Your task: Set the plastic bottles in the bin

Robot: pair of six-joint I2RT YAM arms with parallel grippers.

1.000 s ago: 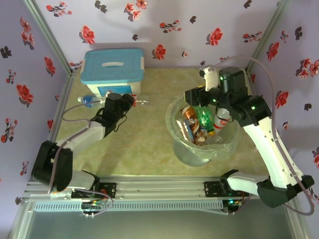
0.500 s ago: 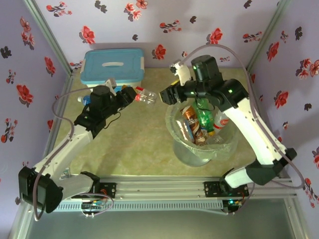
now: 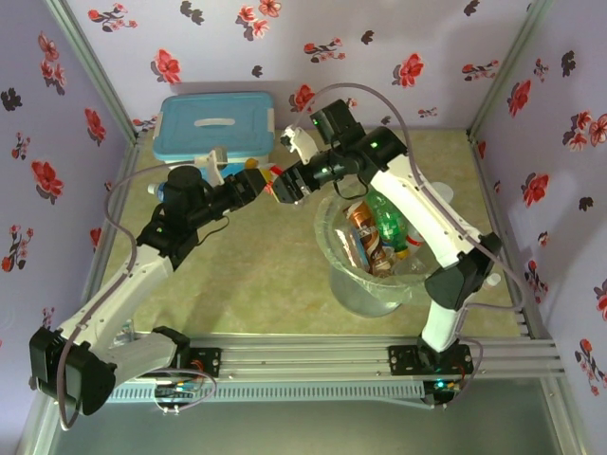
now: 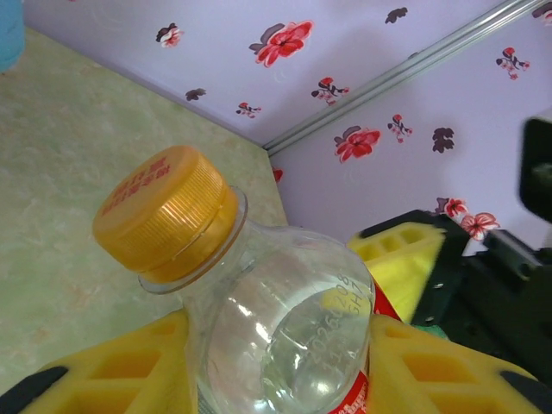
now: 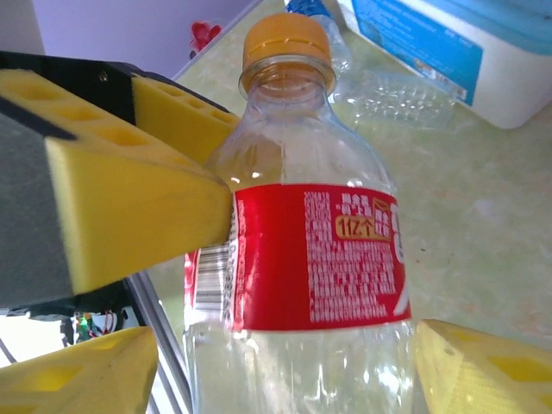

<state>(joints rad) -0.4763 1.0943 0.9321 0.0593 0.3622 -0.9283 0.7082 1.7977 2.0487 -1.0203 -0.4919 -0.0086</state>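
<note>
Left wrist view: the left pincer [image 4: 276, 371] squeezes a clear bottle [image 4: 259, 285] with an orange cap [image 4: 164, 211]. The right pincer [image 5: 285, 371] is open around the bottle's lower half, and the cap points away from it. The bottle hangs in the air between both arms. The bin [image 3: 379, 296] sits just to its right. The right arm is nearer the bin.

You have a white box [image 3: 216, 128] with a light-blue lid at the table's [image 3: 266, 275] back-left corner. Purple flowered walls [image 3: 427, 28] enclose it.
</note>
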